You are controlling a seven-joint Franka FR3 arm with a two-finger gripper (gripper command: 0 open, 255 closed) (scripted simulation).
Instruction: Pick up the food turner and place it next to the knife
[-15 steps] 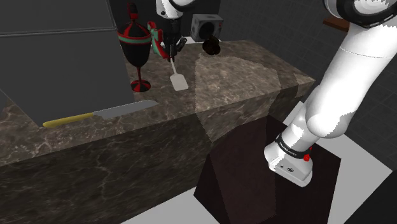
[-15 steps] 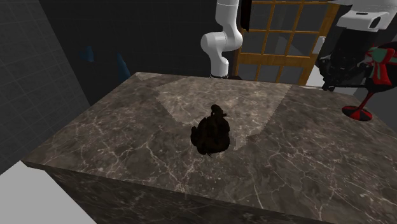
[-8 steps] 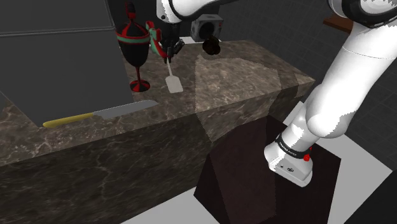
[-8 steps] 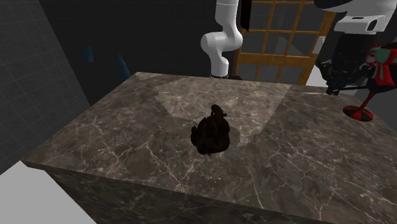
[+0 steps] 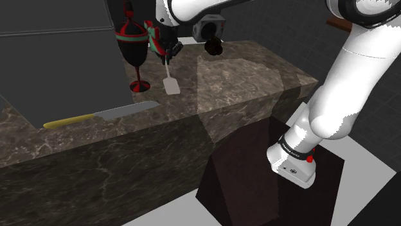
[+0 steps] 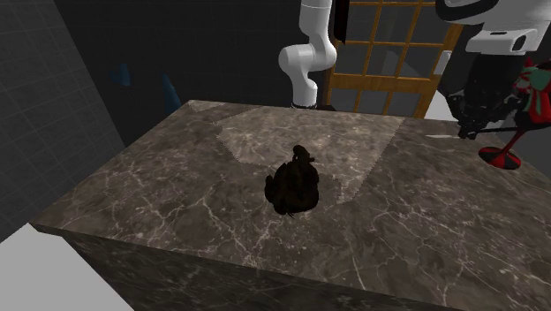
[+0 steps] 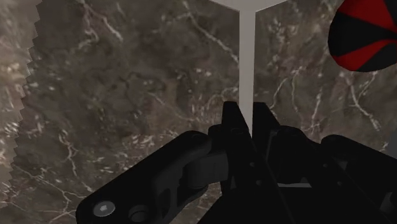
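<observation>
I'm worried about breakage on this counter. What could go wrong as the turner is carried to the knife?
The goblet stands close beside the end effector; moving toward the knife could clip it. The turner is held roughly level by the end effector, clasped partway along its thin shaft, so it might swing or slip.

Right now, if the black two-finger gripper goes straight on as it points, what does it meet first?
Probably the dark veined stone countertop, and the white flat-bladed turner clasped in the gripper would touch it first; depth is unclear.
</observation>
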